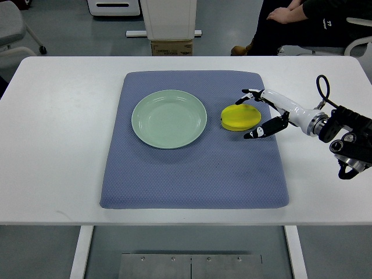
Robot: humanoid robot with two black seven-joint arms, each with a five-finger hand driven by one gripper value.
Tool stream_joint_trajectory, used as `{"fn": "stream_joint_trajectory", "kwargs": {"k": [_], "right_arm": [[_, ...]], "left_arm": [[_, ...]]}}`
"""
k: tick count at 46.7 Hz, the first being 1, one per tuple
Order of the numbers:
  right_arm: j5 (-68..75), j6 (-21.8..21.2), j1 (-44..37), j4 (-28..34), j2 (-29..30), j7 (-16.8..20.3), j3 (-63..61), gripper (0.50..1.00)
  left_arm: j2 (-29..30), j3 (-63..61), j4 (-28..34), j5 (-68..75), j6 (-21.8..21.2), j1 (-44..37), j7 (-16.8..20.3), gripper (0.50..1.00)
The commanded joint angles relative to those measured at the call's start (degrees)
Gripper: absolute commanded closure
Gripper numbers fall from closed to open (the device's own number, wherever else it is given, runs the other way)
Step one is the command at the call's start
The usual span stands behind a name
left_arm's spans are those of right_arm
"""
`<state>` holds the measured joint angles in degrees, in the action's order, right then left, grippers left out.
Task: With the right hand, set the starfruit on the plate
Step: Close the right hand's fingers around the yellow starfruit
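The white-and-black robotic right hand (263, 111) is reaching in from the right, its fingers spread around the yellow starfruit (239, 117) without closing on it. The fruit is lying on the blue-grey padded mat (195, 174), just beside the pale green round plate (169, 119), on the white surface (52, 145).

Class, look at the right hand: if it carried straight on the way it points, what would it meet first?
The right hand points left, fingers spread around the yellow starfruit, so it would likely meet that first; the pale green round plate lies beyond. Height is unclear.
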<state>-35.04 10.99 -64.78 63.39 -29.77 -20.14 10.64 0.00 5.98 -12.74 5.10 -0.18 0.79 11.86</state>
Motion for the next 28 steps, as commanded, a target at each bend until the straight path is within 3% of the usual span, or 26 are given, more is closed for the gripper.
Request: {"fn": "stream_joint_trajectory", "kwargs": {"k": [1,28], "right_arm": [[0.3,0.0,-0.1,0.0,0.0,0.0,0.0,0.500],[2.4,0.0,0.6,-2.0,2.6,1.4,0.0,0.500]], "left_arm": [[0.0,0.0,0.0,0.0,0.0,0.0,0.0,0.500],[0.0,0.0,0.0,0.0,0.0,0.0,0.0,0.500]]}}
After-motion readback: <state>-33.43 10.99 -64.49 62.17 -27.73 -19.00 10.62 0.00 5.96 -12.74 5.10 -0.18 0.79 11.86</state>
